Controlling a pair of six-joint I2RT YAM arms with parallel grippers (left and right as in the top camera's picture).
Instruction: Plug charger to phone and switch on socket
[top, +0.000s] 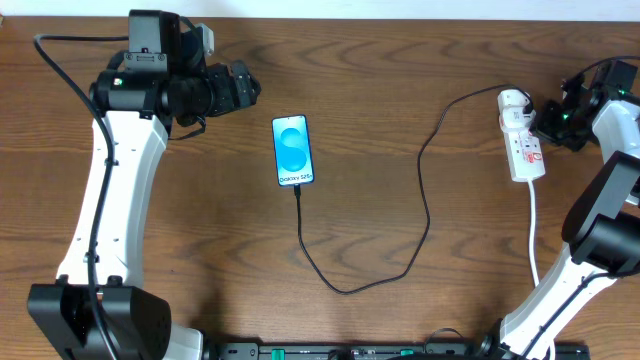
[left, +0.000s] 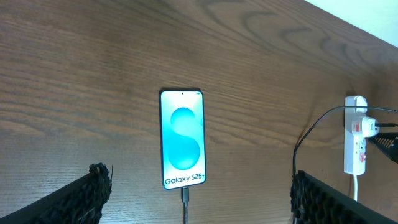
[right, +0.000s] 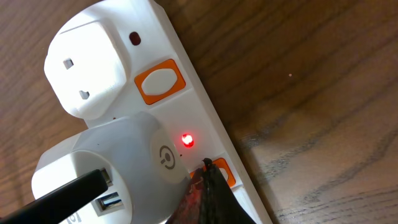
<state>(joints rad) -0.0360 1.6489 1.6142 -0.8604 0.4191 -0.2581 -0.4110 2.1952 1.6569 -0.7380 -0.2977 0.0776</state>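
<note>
- My right gripper (right: 208, 186), fingers pinched together, is touching the orange switch (right: 225, 175) directly under its tip on the socket (right: 202, 106).
- My left gripper (left: 199, 176) is hovering spread wide before the phone (left: 182, 138).

A robotics lab bench: a left arm (top: 115, 190) and a right arm (top: 548, 290) stand mounted at the near edge of a wood-grain table (top: 400, 60), with a pale wall (left: 373, 18) beyond.

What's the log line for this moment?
charger in phone | power strip red light lit | right gripper shut at switch | left gripper open, empty
</note>
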